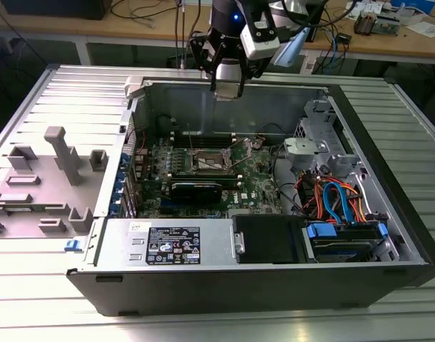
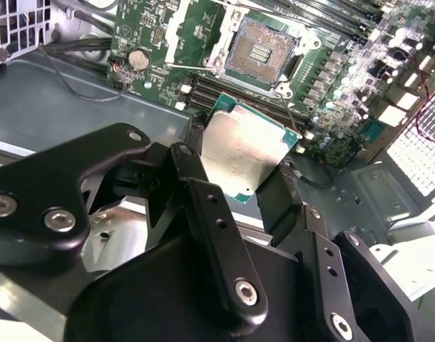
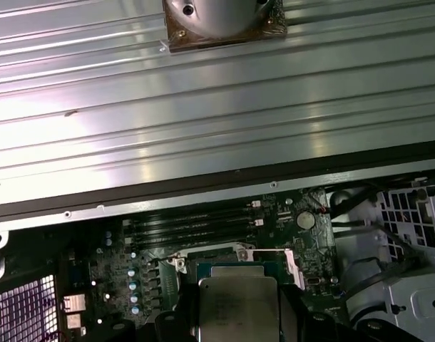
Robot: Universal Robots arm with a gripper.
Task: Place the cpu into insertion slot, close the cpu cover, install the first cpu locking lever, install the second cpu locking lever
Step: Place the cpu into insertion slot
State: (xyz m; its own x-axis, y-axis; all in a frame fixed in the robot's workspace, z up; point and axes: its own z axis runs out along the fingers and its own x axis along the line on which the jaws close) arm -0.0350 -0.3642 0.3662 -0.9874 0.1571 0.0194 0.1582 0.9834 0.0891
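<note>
My gripper (image 1: 226, 89) hangs above the open computer case, over its far wall. It is shut on the cpu (image 2: 242, 153), a small square chip with a dull silver top, pinched between two black fingers (image 2: 196, 139). The first wrist view shows the cpu (image 3: 239, 306) just in front of the insertion slot (image 3: 232, 269). The insertion slot (image 2: 260, 50) lies open on the green motherboard below, its contact field bare, at the board's middle (image 1: 212, 162) in the exterior view. Silver metal framing (image 2: 228, 44) edges the slot; whether that is the cpu cover I cannot tell. Thin wire levers (image 2: 203, 68) stand beside it.
Long black memory slots (image 1: 203, 135) run beyond the socket. A labelled power supply (image 1: 167, 246) sits at the case's near side, and a drive bay with blue and orange cables (image 1: 342, 206) on the exterior view's right. A grey parts fixture (image 1: 46, 185) rests on the ribbed table.
</note>
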